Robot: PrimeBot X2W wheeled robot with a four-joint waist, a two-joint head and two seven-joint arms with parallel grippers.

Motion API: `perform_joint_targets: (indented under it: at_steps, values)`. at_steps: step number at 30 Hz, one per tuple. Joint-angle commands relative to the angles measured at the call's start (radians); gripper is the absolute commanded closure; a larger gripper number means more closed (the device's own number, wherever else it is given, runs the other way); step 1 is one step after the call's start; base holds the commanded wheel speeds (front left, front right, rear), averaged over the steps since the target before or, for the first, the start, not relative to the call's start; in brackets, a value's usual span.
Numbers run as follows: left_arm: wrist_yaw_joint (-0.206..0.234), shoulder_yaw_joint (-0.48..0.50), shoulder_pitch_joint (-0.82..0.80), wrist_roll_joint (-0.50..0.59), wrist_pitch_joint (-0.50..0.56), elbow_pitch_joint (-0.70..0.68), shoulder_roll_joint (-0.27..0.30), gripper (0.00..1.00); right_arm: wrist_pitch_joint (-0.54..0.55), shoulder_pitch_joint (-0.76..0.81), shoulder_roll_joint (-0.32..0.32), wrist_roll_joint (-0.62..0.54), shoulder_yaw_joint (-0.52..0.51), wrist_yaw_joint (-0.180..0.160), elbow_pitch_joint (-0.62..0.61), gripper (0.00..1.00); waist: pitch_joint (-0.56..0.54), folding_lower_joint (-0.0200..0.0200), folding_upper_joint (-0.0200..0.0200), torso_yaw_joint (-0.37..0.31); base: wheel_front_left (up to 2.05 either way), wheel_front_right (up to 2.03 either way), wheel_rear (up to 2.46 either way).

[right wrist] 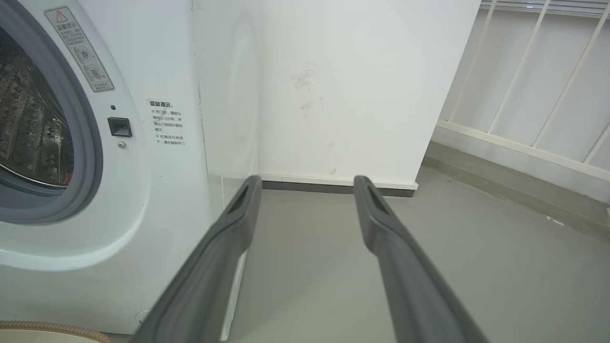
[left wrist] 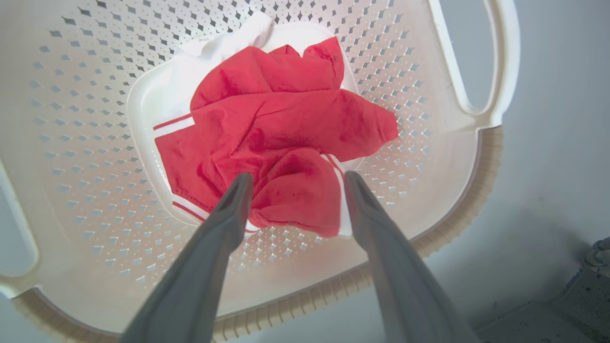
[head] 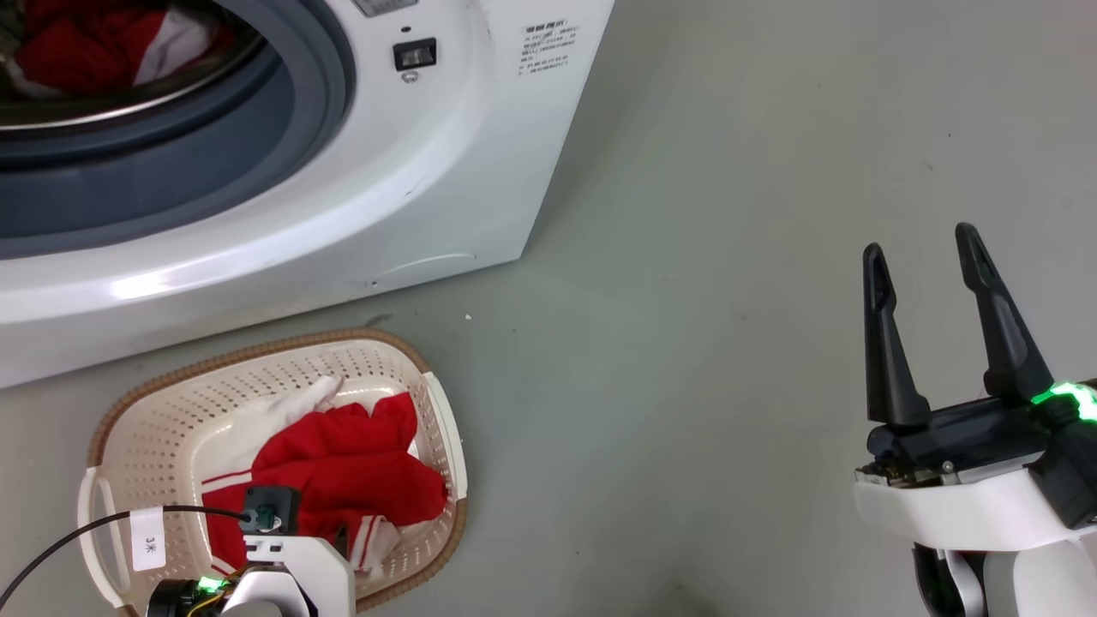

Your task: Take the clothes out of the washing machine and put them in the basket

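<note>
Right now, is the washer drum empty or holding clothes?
Not empty: red-and-white clothes lie in the drum of the washing machine, behind its grey gasket.

From the head we are looking steeply down at the washing machine (head: 428,171) and the basket (head: 171,420) before it. Our left wrist is facing into that basket (left wrist: 429,157) from close above. Our right wrist is looking level past the machine's porthole (right wrist: 86,143), shared with the head.
</note>
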Motion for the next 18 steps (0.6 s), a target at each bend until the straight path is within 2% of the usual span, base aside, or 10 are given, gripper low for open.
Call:
perform_joint_targets:
  at_steps: [1,8,13,18]
  values:
    - [0.002,0.000,-0.002,0.003,-0.007,0.001,-0.004,0.00,-0.002,0.008,0.000,-0.003,0.000,0.000,0.002,0.00,-0.016,-0.0001,0.0000,0.003,0.00,0.00,0.00]
    - [0.012,0.014,0.032,0.006,-0.024,-0.021,-0.012,0.00,-0.002,0.043,0.000,-0.015,0.002,0.000,0.016,0.00,-0.097,-0.0001,0.0000,0.022,0.00,0.00,0.00]
    - [0.063,0.066,0.084,0.056,-0.023,-0.176,0.015,0.00,-0.002,0.072,0.000,-0.026,-0.002,0.000,0.024,0.00,-0.159,-0.0001,0.0000,0.045,0.00,0.00,0.00]
    - [0.115,0.162,0.166,0.145,-0.024,-0.358,0.026,0.00,-0.002,0.109,0.000,-0.036,-0.003,0.000,0.035,0.00,-0.221,-0.0001,0.0000,0.070,0.00,0.00,0.00]
